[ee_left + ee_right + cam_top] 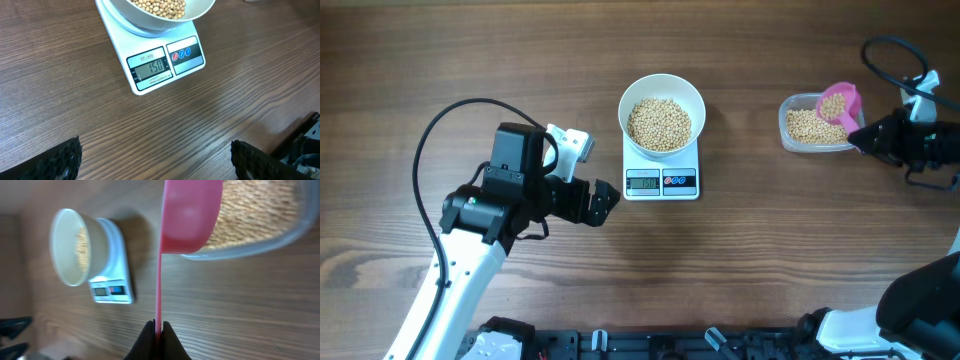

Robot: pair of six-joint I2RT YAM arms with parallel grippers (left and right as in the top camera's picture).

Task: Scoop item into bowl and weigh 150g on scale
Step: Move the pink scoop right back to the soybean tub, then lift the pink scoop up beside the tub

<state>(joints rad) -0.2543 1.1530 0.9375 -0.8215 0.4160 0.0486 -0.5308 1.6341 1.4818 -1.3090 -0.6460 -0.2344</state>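
The white bowl (pixel 623 110) stands on the white scale (pixel 661 183), filled with tan beans (pixel 659 123). In the left wrist view the scale (pixel 165 62) has its display lit and reads 150, with the bowl (pixel 145 20) above it. My left gripper (pixel 605 200) hovers open left of the scale, its fingers (pixel 65 160) wide apart over bare wood. My right gripper (pixel 858 136) is shut on the thin handle of the pink scoop (pixel 839 103). The scoop (pixel 190 215) holds some beans and rests over the clear container (pixel 786 118).
The clear container (pixel 260 240) at the far right holds more beans (pixel 255 210). Cables loop behind each arm. Dark wooden tabletop lies between the scale and the container.
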